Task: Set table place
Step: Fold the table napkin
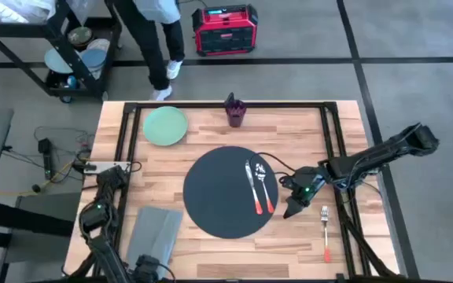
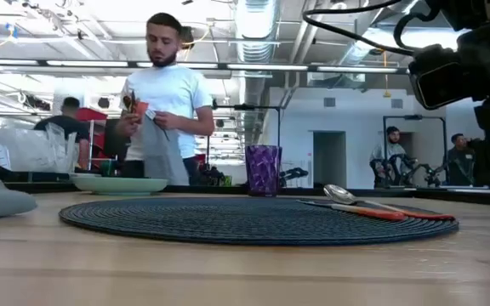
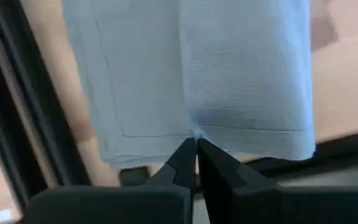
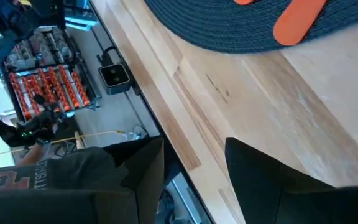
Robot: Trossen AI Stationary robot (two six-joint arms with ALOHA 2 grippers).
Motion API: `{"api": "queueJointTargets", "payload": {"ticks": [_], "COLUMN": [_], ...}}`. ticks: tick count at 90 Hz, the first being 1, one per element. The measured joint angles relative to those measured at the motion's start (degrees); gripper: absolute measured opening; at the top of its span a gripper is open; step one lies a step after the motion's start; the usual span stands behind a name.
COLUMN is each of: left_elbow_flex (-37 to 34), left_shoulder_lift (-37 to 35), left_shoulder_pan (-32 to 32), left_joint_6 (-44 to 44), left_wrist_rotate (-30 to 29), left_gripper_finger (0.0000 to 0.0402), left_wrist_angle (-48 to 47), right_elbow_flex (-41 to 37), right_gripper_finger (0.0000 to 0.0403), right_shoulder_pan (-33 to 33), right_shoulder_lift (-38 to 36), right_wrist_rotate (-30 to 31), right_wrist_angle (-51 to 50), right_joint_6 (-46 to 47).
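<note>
Hovering with fingers spread wide, the right gripper (image 1: pixel 296 206) is near the round dark mat's right edge.

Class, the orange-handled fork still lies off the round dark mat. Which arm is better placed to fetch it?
Right. The right gripper, open, hovers beside the orange-handled fork; the left gripper, shut, sits over the grey rectangular napkin across the round dark mat.

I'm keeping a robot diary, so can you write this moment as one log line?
left gripper: shut, over grey napkin | right gripper: open, beside round mat | knife, spoon: on mat | fork: on table
</note>
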Motion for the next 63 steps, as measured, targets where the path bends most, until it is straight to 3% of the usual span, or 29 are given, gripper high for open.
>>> {"api": "queueJointTargets", "payload": {"ticks": [35, 52, 63], "left_elbow_flex": [-0.55, -3.87, -4.28], "left_shoulder_lift": [-3.59, -5.29, -5.67], "left_shoulder_pan": [-4.85, -5.11, -4.17], "left_joint_6": [-1.18, -1.23, -0.22], "left_wrist_rotate": [8.31, 7.66, 7.22], "left_gripper_finger": [0.0000, 0.0000, 0.0000], "left_wrist_angle": [0.26, 0.24, 0.59], "right_elbow_flex": [0.00, 0.00, 0.00], "right_gripper_finger": [0.0159, 0.0159, 0.0159], "right_shoulder_pan": [0.00, 0.00, -0.07], "right_shoulder_lift": [0.00, 0.00, 0.00], "right_wrist_rotate": [2.42, 3.75, 3.40], "right_wrist_angle": [-0.61, 0.65, 6.62], "right_joint_6": [0.25, 0.43, 0.68]}}
